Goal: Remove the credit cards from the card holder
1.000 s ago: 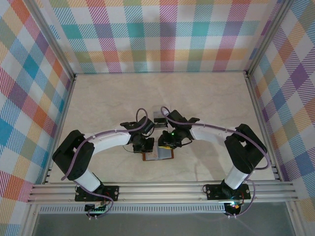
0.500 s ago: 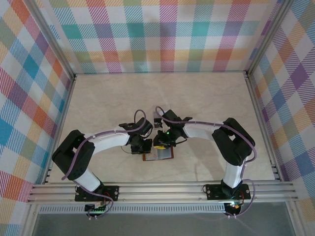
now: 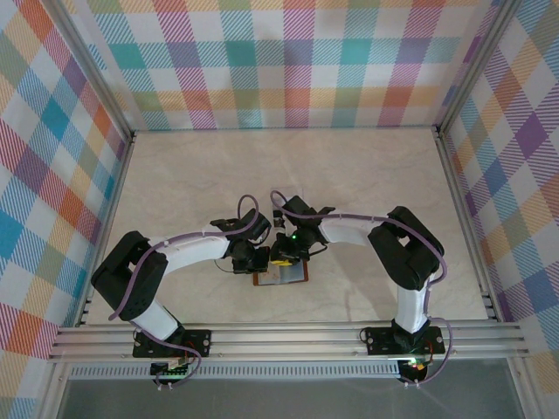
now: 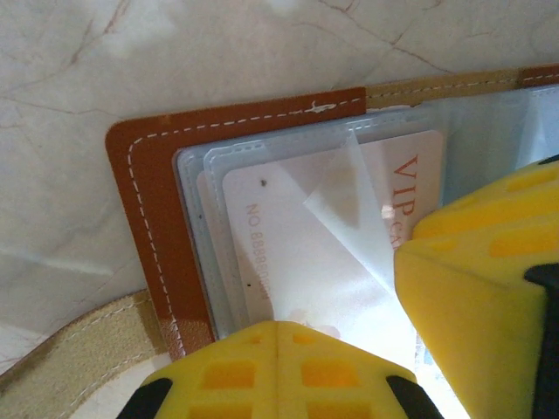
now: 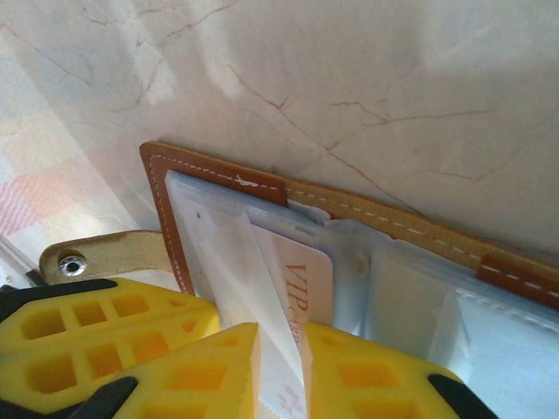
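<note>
Looking down, you find the brown card holder lying open on the marble table, both arms bent inward over it. Left wrist: the left gripper is pressed together at the holder's edge. Right wrist: the right gripper is held open over the pale VIP card, which sits partly inside its clear sleeve. The card is thin, stiff and probably slick, so grip its exposed edge.
</note>
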